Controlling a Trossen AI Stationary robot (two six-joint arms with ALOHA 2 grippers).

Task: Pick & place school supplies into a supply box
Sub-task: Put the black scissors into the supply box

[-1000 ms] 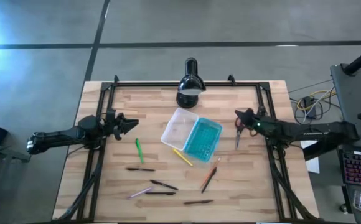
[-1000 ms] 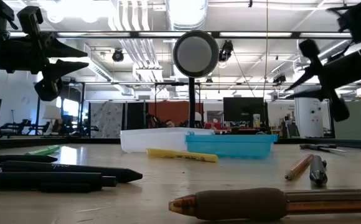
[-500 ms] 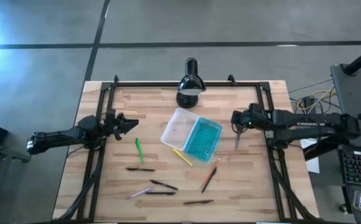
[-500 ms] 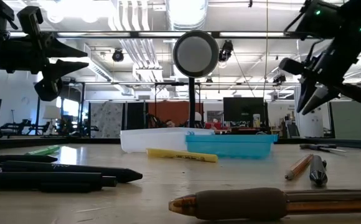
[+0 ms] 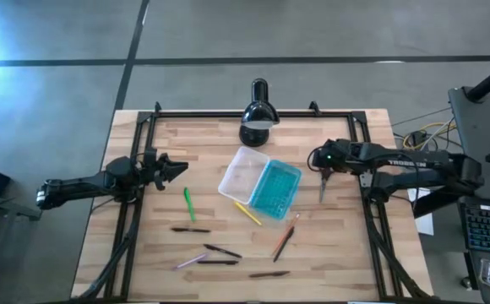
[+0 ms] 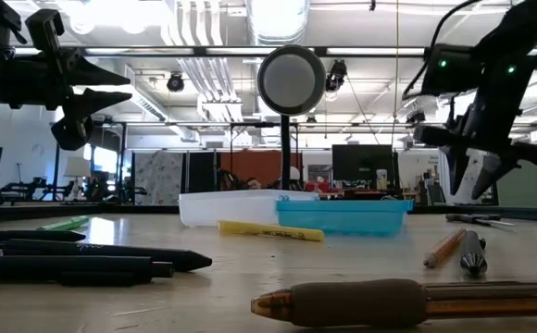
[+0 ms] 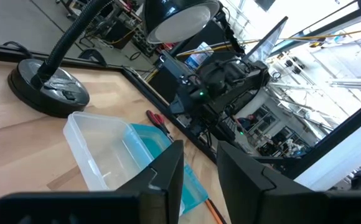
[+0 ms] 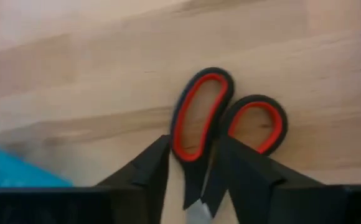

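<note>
The right pincer hung spread directly over the scissors near the tabletop's right edge, fingers straddling the handles. The box sat mid-tabletop, open. The left pincer waited spread near the left edge.

A black lamp stands at the far edge of the wooden table, head tilted down.

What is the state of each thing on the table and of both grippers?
supply box: open, empty, lid beside tray
scissors: closed, flat on table
right gripper: open, above scissors
left gripper: open, waiting at left side
desk lamp: upright
green pen: lying on table
</note>
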